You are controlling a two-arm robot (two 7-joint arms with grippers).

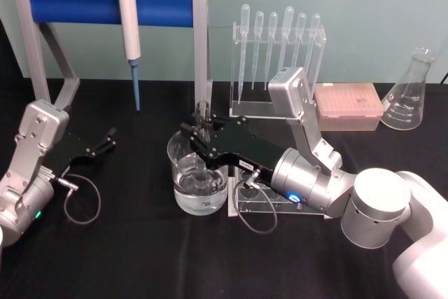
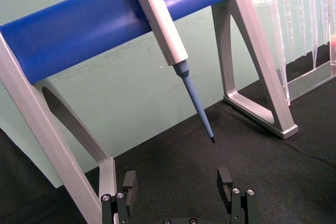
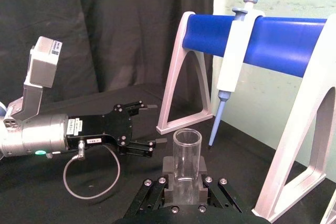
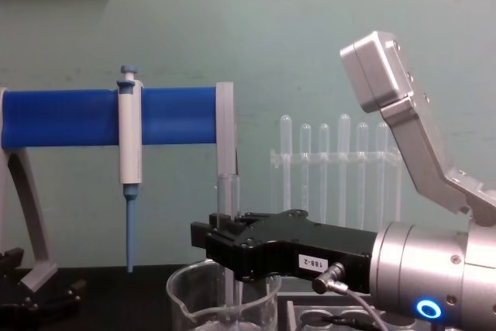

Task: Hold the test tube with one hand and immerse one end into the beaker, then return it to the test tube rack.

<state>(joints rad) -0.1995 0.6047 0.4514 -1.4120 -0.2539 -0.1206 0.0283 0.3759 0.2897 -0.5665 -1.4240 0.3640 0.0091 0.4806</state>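
Observation:
My right gripper (image 1: 201,134) is shut on the test tube (image 1: 203,111), a clear glass tube that it holds upright over the beaker (image 1: 199,185). The chest view shows the test tube (image 4: 226,195) rising above the black gripper (image 4: 225,239), with its lower part reaching down inside the beaker (image 4: 186,300). The beaker holds clear liquid; I cannot tell whether the tube's end touches it. From the right wrist, the tube's open rim (image 3: 187,139) stands between the pads (image 3: 167,170). My left gripper (image 1: 107,139) rests open and empty on the table at the left, also seen as (image 2: 177,184).
A white-and-blue pipettor (image 1: 129,29) hangs on the blue-barred stand (image 1: 77,1) at the back left. Behind the beaker stands a clear rack of pipettes (image 1: 276,68), then a pink tip box (image 1: 348,106) and a conical flask (image 1: 410,92). A clear holed rack (image 1: 269,204) lies under my right wrist.

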